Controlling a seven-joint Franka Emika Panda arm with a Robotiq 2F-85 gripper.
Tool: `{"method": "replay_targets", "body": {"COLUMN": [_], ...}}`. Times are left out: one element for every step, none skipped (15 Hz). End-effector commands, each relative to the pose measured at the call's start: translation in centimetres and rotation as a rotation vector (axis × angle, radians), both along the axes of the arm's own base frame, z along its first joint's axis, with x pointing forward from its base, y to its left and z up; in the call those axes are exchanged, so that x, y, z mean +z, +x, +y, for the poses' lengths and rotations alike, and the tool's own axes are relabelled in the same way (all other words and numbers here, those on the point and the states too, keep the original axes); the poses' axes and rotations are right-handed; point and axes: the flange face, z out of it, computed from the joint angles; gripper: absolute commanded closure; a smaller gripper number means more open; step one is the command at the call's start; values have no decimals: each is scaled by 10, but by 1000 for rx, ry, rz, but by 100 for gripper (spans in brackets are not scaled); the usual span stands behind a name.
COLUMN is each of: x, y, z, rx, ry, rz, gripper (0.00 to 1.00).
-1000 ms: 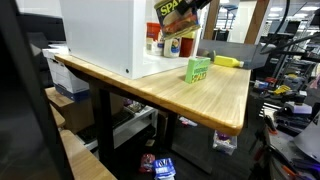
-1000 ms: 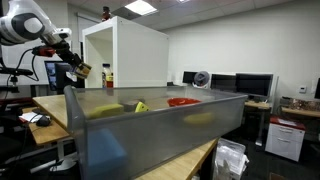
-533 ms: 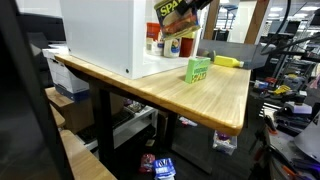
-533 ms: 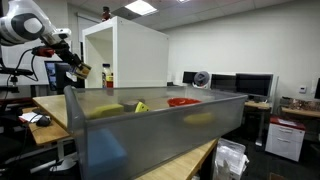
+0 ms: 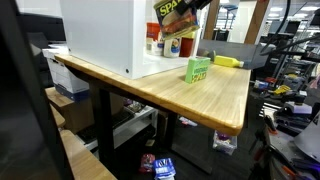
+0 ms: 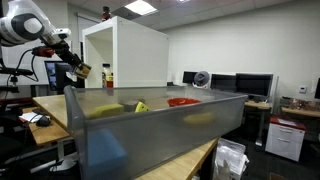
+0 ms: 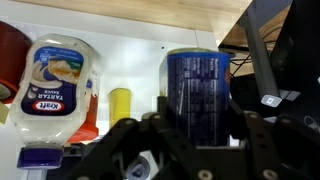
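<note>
Exterior view close at table (image 5: 215, 95) edge, exterior view far behind grey bin (image 6: 150, 130), both share white cabinet (image 5: 100, 35), wrist close-up.

Table (image 5: 215, 100): light wood top, dark legs, running from left edge toward right centre of frame in an exterior view. White box (image 5: 105, 35), large, open-sided, stands on top at upper left, near far edge. Bottles (image 5: 168, 45) clustered at its open side, upper centre; they rest on the box floor. Green box (image 5: 198, 69) upright on bare wood, centre right, apart from white box. Yellow bottle (image 5: 228, 61) lies flat just behind it, near far right corner.
</note>
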Motion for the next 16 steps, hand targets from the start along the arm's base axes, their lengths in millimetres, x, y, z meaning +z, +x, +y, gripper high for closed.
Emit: {"method": "replay_targets", "body": {"x": [5, 4, 1, -1, -2, -4, -5, -6, -6, -6, -6, -4, -3, -2, 0, 2], "y": [-2, -2, -3, -4, -4, -5, -5, -5, -6, -6, -6, -6, -5, -5, -4, -3], "z": [0, 0, 0, 1, 1, 0, 1, 2, 2, 3, 3, 4, 4, 4, 4, 4], "rx": [-18, -15, -11, 0, -2, -2, 3, 8, 12, 14, 14, 19, 21, 25, 25, 27], "ry": [-18, -23, -42, -48, -59, -66, -72, -77, -78, -81, -82, -76, -76, -77, -80, -85], "rz": [-3, 6, 33, 54, 66, 73, 83, 93, 95, 94, 86, 60, 28, 11, -24, -47], "gripper": [70, 70, 70, 70, 70, 70, 70, 70, 70, 70, 70, 70, 70, 70, 70, 70]}}
